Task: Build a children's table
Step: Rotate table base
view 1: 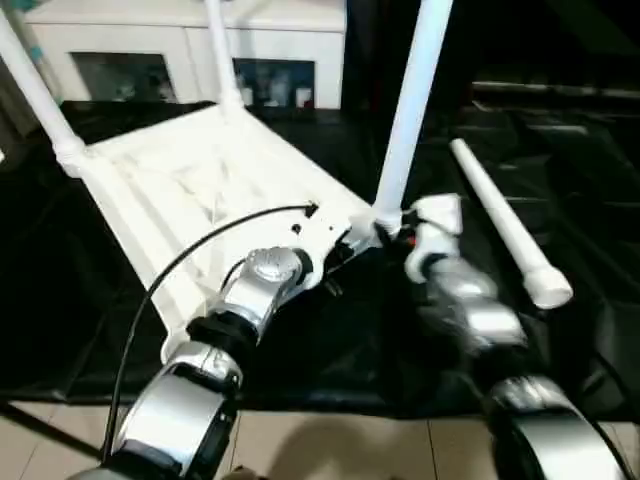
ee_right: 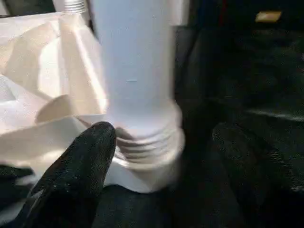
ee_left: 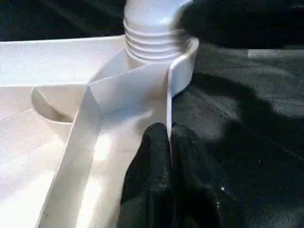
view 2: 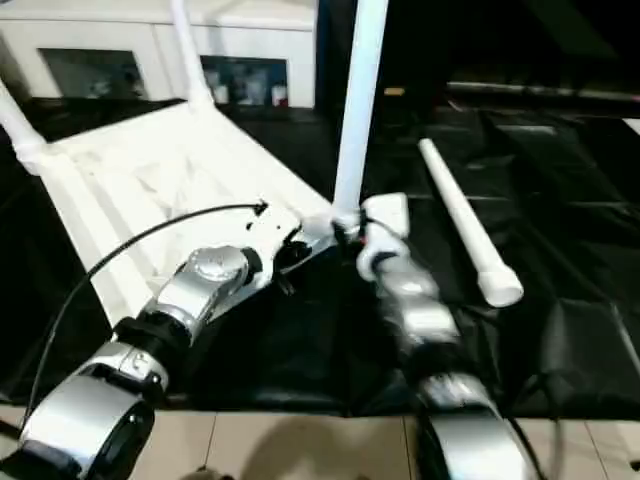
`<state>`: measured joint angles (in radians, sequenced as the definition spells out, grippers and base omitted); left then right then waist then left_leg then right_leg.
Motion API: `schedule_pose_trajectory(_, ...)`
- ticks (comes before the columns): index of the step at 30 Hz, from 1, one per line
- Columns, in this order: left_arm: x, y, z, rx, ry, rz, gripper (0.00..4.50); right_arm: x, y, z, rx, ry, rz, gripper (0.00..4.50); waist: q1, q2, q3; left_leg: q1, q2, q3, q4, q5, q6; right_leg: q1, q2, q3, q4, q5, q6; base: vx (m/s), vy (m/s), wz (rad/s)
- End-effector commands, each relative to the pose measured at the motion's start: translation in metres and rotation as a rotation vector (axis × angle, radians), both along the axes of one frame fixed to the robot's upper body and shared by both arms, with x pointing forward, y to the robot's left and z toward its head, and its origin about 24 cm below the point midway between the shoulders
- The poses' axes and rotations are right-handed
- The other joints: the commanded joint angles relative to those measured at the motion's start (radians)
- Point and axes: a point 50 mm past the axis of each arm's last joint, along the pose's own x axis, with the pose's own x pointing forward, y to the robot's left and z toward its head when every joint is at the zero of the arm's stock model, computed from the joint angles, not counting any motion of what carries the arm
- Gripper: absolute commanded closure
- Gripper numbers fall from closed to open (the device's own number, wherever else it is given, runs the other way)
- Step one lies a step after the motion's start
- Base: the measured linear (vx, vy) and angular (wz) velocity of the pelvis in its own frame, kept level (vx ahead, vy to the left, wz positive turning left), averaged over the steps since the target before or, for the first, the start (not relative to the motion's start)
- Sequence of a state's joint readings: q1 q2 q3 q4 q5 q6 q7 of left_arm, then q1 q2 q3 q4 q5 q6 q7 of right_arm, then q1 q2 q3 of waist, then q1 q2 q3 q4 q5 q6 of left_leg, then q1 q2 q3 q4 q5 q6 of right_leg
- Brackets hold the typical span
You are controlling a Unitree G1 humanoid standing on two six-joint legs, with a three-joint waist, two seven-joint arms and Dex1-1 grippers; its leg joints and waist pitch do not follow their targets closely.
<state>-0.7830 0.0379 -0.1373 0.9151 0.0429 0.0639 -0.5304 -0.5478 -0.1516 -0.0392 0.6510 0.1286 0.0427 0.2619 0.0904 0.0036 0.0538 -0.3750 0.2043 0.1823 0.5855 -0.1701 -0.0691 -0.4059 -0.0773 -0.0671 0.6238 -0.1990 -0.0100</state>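
Tabletop (view 1: 190, 180): white plastic square, lying upside down on black sheeting (view 1: 330, 340), ribbed underside facing up.
Fitted legs: three white tubes stand up from corner sockets: far-left leg (view 1: 35, 90), far leg (view 1: 222, 55), near-right leg (view 1: 410, 110).
Near-right leg, detail: threaded end (ee_left: 154, 40) sits in the round corner socket (ee_right: 152, 161); several thread ridges show above the socket rim.
Loose leg (view 1: 505, 225): lies flat on the black sheeting, to the right of the tabletop, well apart from it, thicker end toward the robot.
Left tool (ee_left: 168, 156): clenched on the tabletop's thin edge wall (ee_left: 168, 95), one black finger on each face, just beside the near-right socket.
Right tool (ee_right: 156, 147): one black finger (ee_right: 80, 166) touches the base of the near-right leg at the threads; the other finger (ee_right: 251, 161) stands apart on the opposite side; not closed on the tube.
Background: white cabinet (view 1: 180, 50) with glass doors behind the work.
Floor (view 1: 330, 445): pale tiles at the near edge of the sheeting.
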Motion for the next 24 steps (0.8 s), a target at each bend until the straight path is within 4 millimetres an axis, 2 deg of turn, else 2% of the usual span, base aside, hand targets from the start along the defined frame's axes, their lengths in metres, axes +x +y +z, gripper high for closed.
schedule_pose_trajectory(1, 0.009, -0.001, 0.026, -0.089, -0.111, 0.020, 3.83, -0.005, -0.006, -0.004, -0.028, 0.022, 0.004, 0.77, 0.006, -0.010, -0.075, 0.008, 0.017, -0.005, -0.052, -0.105, 0.088, 0.066, -0.061, 0.045, -0.069, 0.018, -0.237, 0.000, 0.000, 0.00)
schedule_pose_trajectory(3, 0.011, 0.001, 0.034, -0.114, -0.159, 0.020, 3.72, -0.009, -0.012, -0.010, -0.062, 0.053, -0.020, 0.77, 0.004, -0.016, -0.072, 0.008, 0.018, -0.005, -0.055, -0.133, 0.079, 0.065, -0.061, 0.043, -0.072, -0.021, -0.240, 0.000, 0.000, 0.00)
schedule_pose_trajectory(4, 0.013, 0.003, 0.042, -0.126, -0.204, 0.025, 3.62, -0.011, -0.016, -0.015, -0.080, 0.078, -0.039, 0.77, 0.004, -0.015, -0.072, 0.008, 0.017, -0.005, -0.055, -0.137, 0.077, 0.065, -0.062, 0.043, -0.074, -0.035, -0.238, 0.000, 0.000, 0.00)
schedule_pose_trajectory(7, 0.015, 0.008, 0.049, -0.138, -0.236, 0.049, 3.41, -0.012, -0.017, -0.017, -0.087, 0.090, -0.041, 0.77, 0.002, -0.018, -0.068, 0.008, 0.019, -0.005, -0.057, -0.155, 0.065, 0.063, -0.063, 0.044, -0.079, -0.098, -0.220, 0.000, 0.000, 0.00)
schedule_pose_trajectory(9, 0.023, 0.042, 0.064, -0.097, -0.302, 0.192, 3.41, -0.015, -0.007, -0.020, -0.098, 0.119, 0.008, 0.77, 0.001, -0.017, -0.069, 0.007, 0.021, -0.007, -0.058, -0.155, 0.055, 0.063, -0.061, 0.044, -0.074, -0.095, -0.210, 0.000, 0.000, 0.00)
schedule_pose_trajectory(10, 0.024, 0.052, 0.067, -0.084, -0.314, 0.234, 3.41, -0.016, -0.004, -0.021, -0.100, 0.126, 0.024, 0.77, -0.001, -0.016, -0.069, 0.004, 0.020, -0.008, -0.058, -0.150, 0.054, 0.064, -0.062, 0.044, -0.073, -0.089, -0.205, 0.000, 0.000, 0.00)
schedule_pose_trajectory(11, 0.026, 0.073, 0.070, -0.049, -0.336, 0.322, 3.41, -0.016, 0.001, -0.023, -0.105, 0.139, 0.049, 0.77, -0.005, -0.014, -0.069, 0.007, 0.022, -0.009, -0.060, -0.153, 0.050, 0.063, -0.061, 0.042, -0.071, -0.086, -0.203, 0.000, 0.000, 0.00)
schedule_pose_trajectory(12, 0.026, 0.080, 0.071, -0.033, -0.345, 0.351, 3.41, -0.016, 0.003, -0.023, -0.108, 0.143, 0.058, 0.77, -0.007, -0.012, -0.069, 0.008, 0.022, -0.009, -0.059, -0.155, 0.046, 0.061, -0.061, 0.043, -0.071, -0.085, -0.202, 0.000, 0.000, 0.00)
schedule_pose_trajectory(15, 0.019, 0.130, 0.074, 0.070, -0.391, 0.506, 3.41, -0.016, 0.014, -0.027, -0.124, 0.169, 0.109, 0.77, -0.013, -0.008, -0.069, 0.008, 0.025, -0.011, -0.061, -0.145, 0.029, 0.059, -0.059, 0.043, -0.063, -0.063, -0.205, 0.000, 0.000, 0.00)
schedule_pose_trajectory(16, 0.018, 0.135, 0.074, 0.080, -0.392, 0.520, 3.41, -0.016, 0.016, -0.027, -0.126, 0.171, 0.114, 0.77, -0.014, -0.006, -0.068, 0.011, 0.024, -0.009, -0.061, -0.146, 0.028, 0.055, -0.057, 0.043, -0.066, -0.064, -0.206, 0.000, 0.000, 0.00)
schedule_pose_trajectory(17, 0.008, 0.159, 0.073, 0.133, -0.399, 0.579, 3.41, -0.015, 0.021, -0.029, -0.133, 0.181, 0.136, 0.77, -0.011, -0.006, -0.070, 0.015, 0.027, -0.008, -0.060, -0.145, 0.024, 0.052, -0.058, 0.044, -0.063, -0.054, -0.214, 0.000, 0.000, 0.00)
schedule_pose_trajectory(18, 0.008, 0.161, 0.073, 0.137, -0.399, 0.582, 3.41, -0.015, 0.021, -0.029, -0.133, 0.182, 0.137, 0.77, -0.011, -0.003, -0.071, 0.014, 0.030, -0.010, -0.061, -0.140, 0.022, 0.053, -0.060, 0.044, -0.060, -0.045, -0.219, 0.000, 0.000, 0.00)
schedule_pose_trajectory(19, 0.002, 0.175, 0.073, 0.175, -0.404, 0.618, 3.41, -0.015, 0.024, -0.029, -0.139, 0.184, 0.148, 0.77, -0.010, -0.007, -0.068, 0.015, 0.026, -0.006, -0.062, -0.138, 0.020, 0.050, -0.055, 0.044, -0.063, -0.043, -0.217, 0.000, 0.000, 0.00)
schedule_pose_trajectory(20, -0.008, 0.192, 0.072, 0.210, -0.401, 0.680, 3.41, -0.014, 0.027, -0.030, -0.140, 0.191, 0.163, 0.77, -0.006, -0.001, -0.071, 0.019, 0.030, -0.008, -0.061, -0.141, 0.014, 0.049, -0.059, 0.045, -0.058, -0.038, -0.222, 0.000, 0.000, 0.00)
schedule_pose_trajectory(21, -0.018, 0.209, 0.072, 0.246, -0.395, 0.745, 3.41, -0.014, 0.030, -0.030, -0.147, 0.195, 0.177, 0.77, -0.006, -0.003, -0.067, 0.015, 0.032, -0.008, -0.065, -0.151, 0.010, 0.048, -0.059, 0.045, -0.056, -0.039, -0.221, 0.000, 0.000, 0.00)
schedule_pose_trajectory(22, -0.022, 0.215, 0.071, 0.263, -0.389, 0.772, 3.41, -0.014, 0.031, -0.030, -0.151, 0.195, 0.183, 0.77, -0.006, -0.005, -0.066, 0.015, 0.031, -0.007, -0.066, -0.156, 0.007, 0.048, -0.058, 0.045, -0.058, -0.046, -0.218, 0.000, 0.000, 0.00)
schedule_pose_trajectory(24, -0.036, 0.235, 0.063, 0.335, -0.351, 0.843, 3.41, -0.013, 0.033, -0.030, -0.159, 0.194, 0.191, 0.77, 0.002, -0.009, -0.063, 0.024, 0.030, -0.004, -0.067, -0.190, -0.008, 0.039, -0.056, 0.047, -0.065, -0.081, -0.210, 0.000, 0.000, 0.00)
